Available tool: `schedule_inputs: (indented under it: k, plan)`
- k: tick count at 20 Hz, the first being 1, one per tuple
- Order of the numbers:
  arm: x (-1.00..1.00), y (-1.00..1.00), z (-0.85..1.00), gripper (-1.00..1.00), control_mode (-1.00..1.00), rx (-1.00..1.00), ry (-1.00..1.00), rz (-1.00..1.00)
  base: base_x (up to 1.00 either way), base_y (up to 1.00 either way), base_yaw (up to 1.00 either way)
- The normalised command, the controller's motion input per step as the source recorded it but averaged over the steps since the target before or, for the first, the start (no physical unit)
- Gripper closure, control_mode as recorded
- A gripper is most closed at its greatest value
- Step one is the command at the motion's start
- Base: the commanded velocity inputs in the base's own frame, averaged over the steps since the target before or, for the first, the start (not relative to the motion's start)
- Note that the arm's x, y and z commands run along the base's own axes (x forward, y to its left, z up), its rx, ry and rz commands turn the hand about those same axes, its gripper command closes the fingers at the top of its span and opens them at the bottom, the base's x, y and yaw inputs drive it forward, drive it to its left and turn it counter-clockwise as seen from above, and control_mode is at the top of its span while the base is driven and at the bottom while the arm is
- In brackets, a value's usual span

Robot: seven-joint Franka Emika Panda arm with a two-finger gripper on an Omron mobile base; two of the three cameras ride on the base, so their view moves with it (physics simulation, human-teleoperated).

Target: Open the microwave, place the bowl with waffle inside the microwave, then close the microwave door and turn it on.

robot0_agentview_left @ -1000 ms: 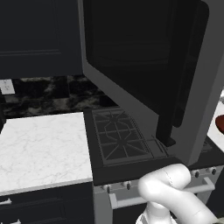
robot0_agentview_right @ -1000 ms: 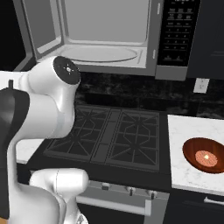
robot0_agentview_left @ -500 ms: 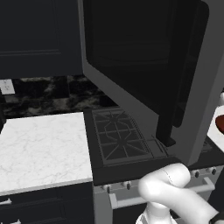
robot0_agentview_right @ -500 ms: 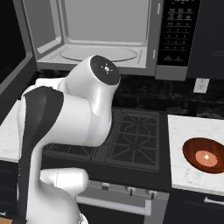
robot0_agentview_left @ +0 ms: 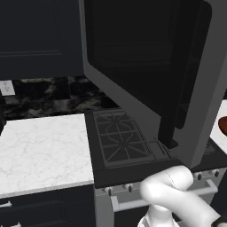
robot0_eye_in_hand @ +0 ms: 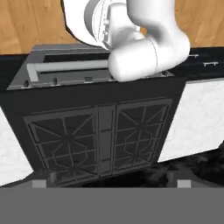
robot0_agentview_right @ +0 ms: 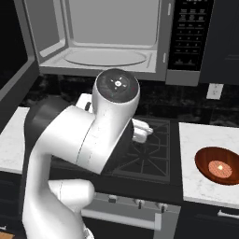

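The bowl, reddish-brown with a pale waffle in its middle, sits on the white marble counter to the right of the stove, near the counter's front edge. The microwave hangs above the stove with its grey cavity exposed. The microwave door is swung wide out to the left, its dark glass and long black handle reaching over the left part of the cooktop. The control panel lies on the microwave's right side.

The arm's big white elbow rises over the stove front. The gripper looks straight down on the stove grates, its jaws spread wide and empty. The bowl lies well apart from it, off to the right. A second marble counter sits left of the stove.
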Motion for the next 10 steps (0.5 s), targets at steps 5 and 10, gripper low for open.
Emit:
schedule_inputs:
  k: [5, 10]
  plan:
    - [0.11, -0.91, -0.57, -1.00, -1.00, 0.01, 0.08, -0.74, 0.00, 0.00, 0.00]
    - [0.03, -1.00, -0.45, -1.00, -1.00, 0.12, 0.23, -0.48, 0.00, 0.00, 0.00]
